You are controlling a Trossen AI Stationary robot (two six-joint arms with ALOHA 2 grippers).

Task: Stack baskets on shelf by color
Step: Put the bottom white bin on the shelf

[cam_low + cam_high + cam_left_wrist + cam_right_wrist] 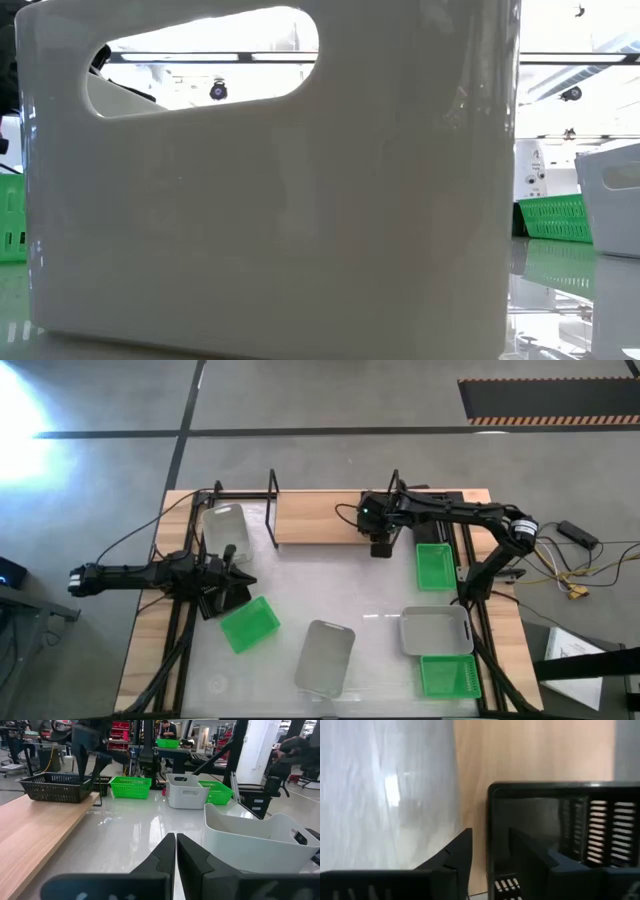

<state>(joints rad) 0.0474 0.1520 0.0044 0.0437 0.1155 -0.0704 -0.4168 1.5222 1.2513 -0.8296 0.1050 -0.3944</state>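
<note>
We see the right claw (490,865) spread astride one wall of the black basket (560,820) on the shelf (320,518), a light, stiff thing best pinched by its thin rim.

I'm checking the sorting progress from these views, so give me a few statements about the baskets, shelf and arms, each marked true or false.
1. A black basket sits on the wooden shelf. True.
2. The right tool is clamped shut on a green basket. False: its fingers straddle the black basket's wall with a gap showing, and no green basket is near it.
3. The left tool is shut and holds nothing. True.
4. All the green baskets are already stacked on the shelf. False: three green baskets lie on the white table.
5. A white basket stands so close to the low camera that it blocks most of that view. True.
</note>
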